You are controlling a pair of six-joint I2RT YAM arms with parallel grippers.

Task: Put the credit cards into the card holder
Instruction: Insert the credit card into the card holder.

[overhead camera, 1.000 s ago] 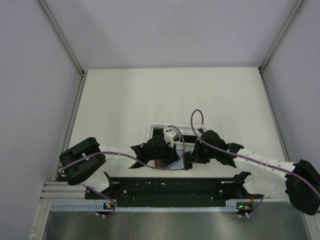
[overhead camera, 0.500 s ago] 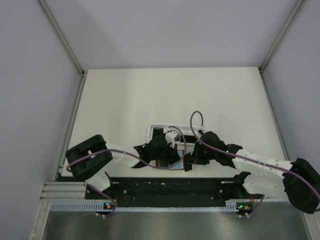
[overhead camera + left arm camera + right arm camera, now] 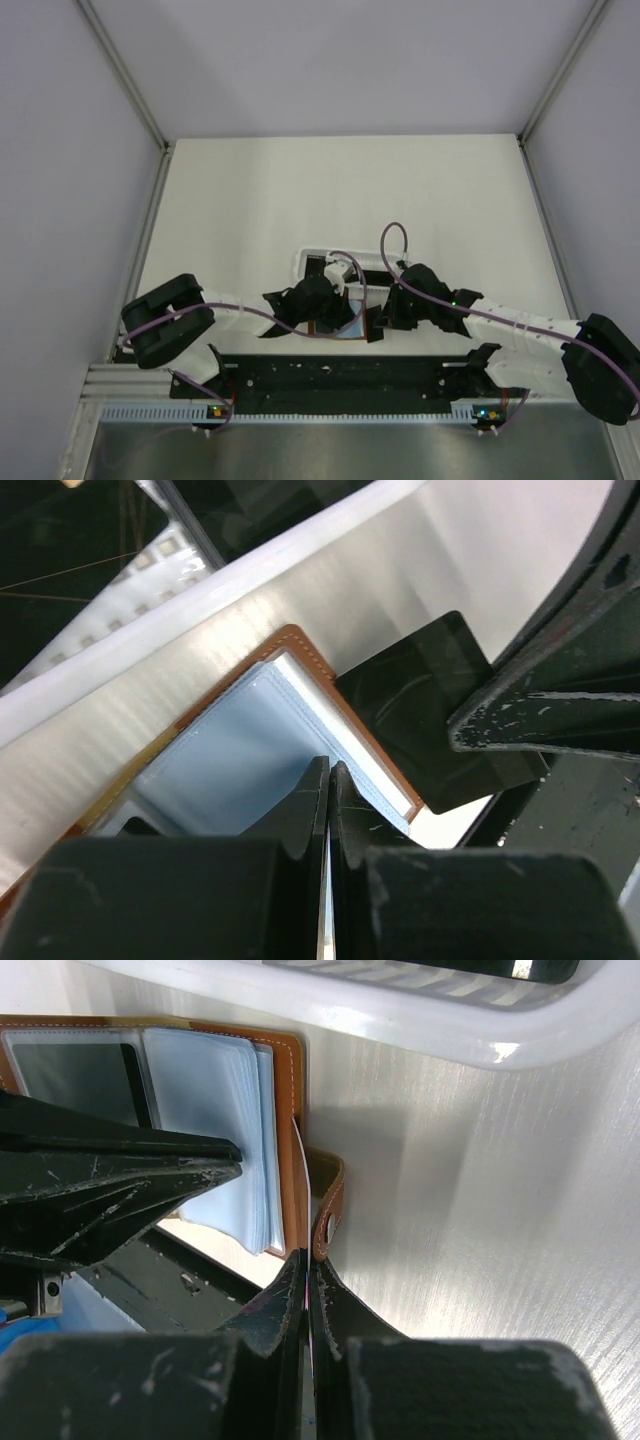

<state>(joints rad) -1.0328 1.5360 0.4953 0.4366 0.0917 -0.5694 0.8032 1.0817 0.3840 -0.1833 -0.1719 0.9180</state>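
The card holder lies open on the tabletop just beside the white basket, bluish pockets up, with 1 pocketed credit card showing black through a sleeve. The right gripper is clamped on a loose credit card at the holder's brown edge, near the clasp tab. The left gripper is closed over the pockets, with nothing visible between its tips.

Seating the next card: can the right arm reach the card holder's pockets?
Probably yes: the right end effector, shut on a credit card, sits at the edge of the card holder, though the left end effector lies across the pockets.
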